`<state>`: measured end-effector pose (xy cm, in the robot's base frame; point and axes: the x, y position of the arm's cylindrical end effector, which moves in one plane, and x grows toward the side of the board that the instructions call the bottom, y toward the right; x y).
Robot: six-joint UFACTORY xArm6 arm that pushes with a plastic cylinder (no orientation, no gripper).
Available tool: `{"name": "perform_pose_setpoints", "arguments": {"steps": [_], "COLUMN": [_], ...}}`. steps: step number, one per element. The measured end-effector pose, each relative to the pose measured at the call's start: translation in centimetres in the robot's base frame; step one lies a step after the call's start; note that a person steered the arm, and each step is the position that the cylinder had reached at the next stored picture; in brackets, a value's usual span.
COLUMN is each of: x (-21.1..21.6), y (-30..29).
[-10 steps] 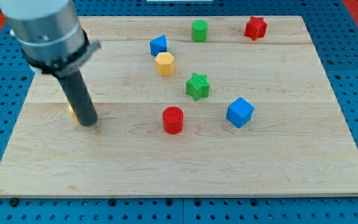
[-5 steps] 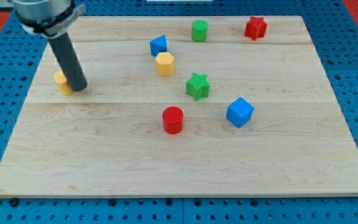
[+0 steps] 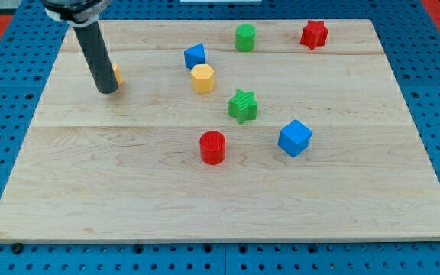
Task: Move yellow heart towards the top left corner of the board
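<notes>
The yellow heart lies near the view's upper left of the wooden board, mostly hidden behind my rod. Only its right edge shows. My tip rests on the board just left of and below the heart, touching or nearly touching it.
A blue block and a yellow hexagon sit at top centre. A green cylinder and a red star are near the top edge. A green star, a red cylinder and a blue cube lie mid-board.
My rod has moved up and slightly right across the left side of the board. The yellow heart has moved with it, up and to the right, from the rod's left to its right.
</notes>
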<state>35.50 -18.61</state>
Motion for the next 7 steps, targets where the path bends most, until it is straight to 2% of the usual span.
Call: {"name": "perform_pose_setpoints", "arguments": {"steps": [1, 2, 3, 4, 5, 6, 7], "x": [-4.6, -5.7, -9.2, -9.3, -6.2, -8.6, -10.7], "y": [0.1, 2.0, 2.3, 2.7, 2.0, -1.8, -2.3]}}
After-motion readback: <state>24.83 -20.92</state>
